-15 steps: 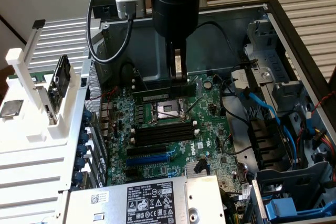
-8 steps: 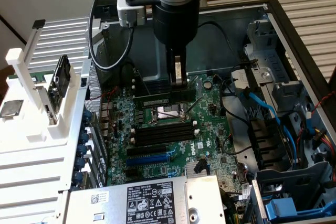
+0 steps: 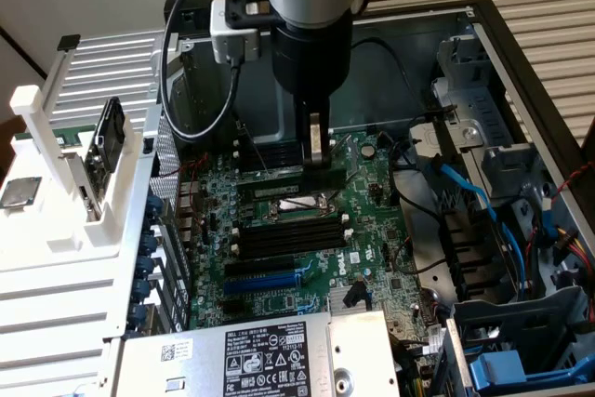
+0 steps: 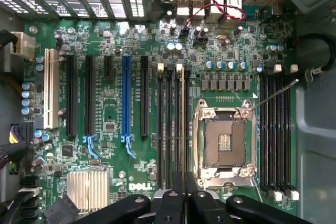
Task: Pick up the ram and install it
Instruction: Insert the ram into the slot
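My gripper (image 3: 316, 157) hangs over the open computer case, above the motherboard (image 3: 372, 220) close to the empty CPU socket (image 3: 296, 202). In the wrist view its black fingers (image 4: 170, 203) stand nearly together around a thin stick seen edge-on, the ram (image 4: 181, 124). The ram runs in line with the black memory slots (image 4: 167, 129) between the blue expansion slot (image 4: 126, 98) and the socket (image 4: 224, 145). I cannot tell whether its lower edge touches a slot. A second bank of black memory slots (image 4: 275, 129) lies on the socket's other side.
A thin metal socket lever (image 4: 273, 95) sticks out over the second bank. Blue and black cables (image 3: 483, 202) and drive cages fill the exterior view's right. The power supply (image 3: 270, 355) sits in front. A white rack (image 3: 56, 183) with a dark part (image 3: 110, 137) stands outside the case, at the exterior view's left.
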You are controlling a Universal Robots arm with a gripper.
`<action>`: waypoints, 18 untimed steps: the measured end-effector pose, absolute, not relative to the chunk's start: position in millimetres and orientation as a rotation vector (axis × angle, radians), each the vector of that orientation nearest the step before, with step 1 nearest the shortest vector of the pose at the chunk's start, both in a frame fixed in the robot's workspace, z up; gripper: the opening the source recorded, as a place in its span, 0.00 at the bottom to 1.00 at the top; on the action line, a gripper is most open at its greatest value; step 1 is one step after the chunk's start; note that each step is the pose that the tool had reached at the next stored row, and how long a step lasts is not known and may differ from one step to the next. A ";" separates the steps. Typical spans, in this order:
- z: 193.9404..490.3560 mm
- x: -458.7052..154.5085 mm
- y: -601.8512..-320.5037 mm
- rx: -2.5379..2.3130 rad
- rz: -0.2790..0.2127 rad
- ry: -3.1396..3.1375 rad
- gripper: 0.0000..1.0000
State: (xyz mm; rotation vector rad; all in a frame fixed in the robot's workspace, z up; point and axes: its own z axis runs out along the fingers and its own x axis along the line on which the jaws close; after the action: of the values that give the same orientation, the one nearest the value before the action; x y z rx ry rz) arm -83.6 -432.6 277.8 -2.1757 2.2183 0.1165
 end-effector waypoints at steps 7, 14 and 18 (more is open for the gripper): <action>267.9 -83.6 -435.7 -2.179 0.123 2.222 0.12; 260.0 -83.6 -438.1 -2.181 0.127 2.225 0.12; 257.9 -83.5 -439.3 -2.185 0.131 2.229 0.12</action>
State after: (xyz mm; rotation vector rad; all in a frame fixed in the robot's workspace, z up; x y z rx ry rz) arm -83.5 -439.3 257.9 -2.1850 2.2291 0.1310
